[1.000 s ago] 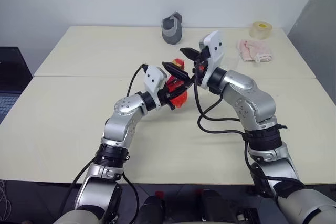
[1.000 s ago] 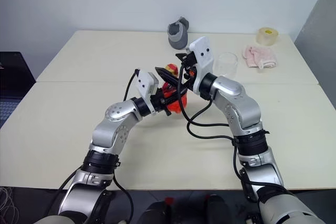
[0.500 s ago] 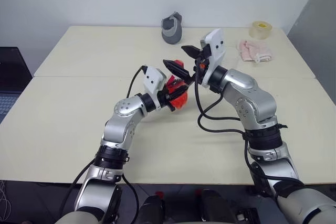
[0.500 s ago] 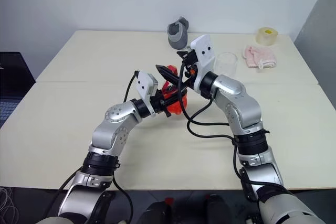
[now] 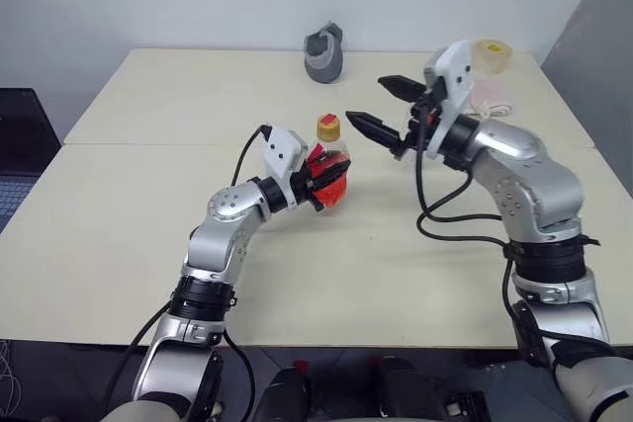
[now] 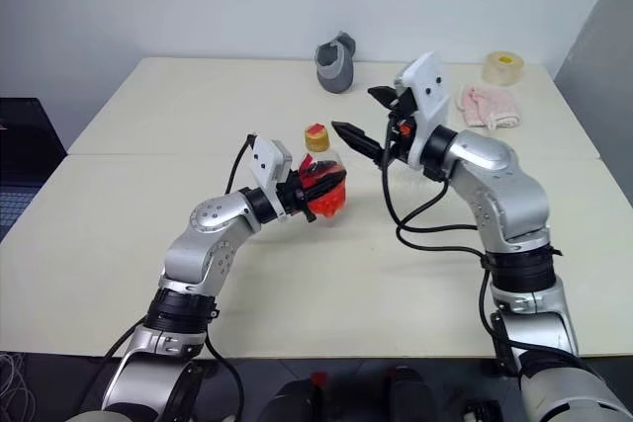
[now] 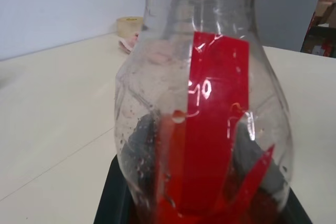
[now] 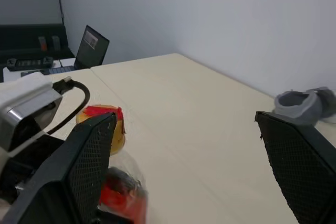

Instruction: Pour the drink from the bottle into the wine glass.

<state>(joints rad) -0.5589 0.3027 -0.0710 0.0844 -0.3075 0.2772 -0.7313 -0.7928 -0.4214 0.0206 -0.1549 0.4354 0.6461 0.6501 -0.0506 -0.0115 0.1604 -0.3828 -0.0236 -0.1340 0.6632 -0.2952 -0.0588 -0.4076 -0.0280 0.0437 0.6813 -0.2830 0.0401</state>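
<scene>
My left gripper is shut on the lower body of the bottle, a small clear bottle held upright over the middle of the table. Its yellow cap is on. The red drink lies low in the bottle, behind a red label strip. To the bottle's right and a little higher, my right gripper is open, apart from the cap, with nothing between its fingers. The wine glass is hidden behind my right wrist.
At the back of the table are a grey cup-like object, a roll of tape and a pink cloth. A laptop stands off the table's left edge. A seam crosses the tabletop.
My right gripper has drawn back from the bottle's top, moving right and slightly up, still open. The cap now shows on the bottle. My left gripper and the bottle have kept still.
</scene>
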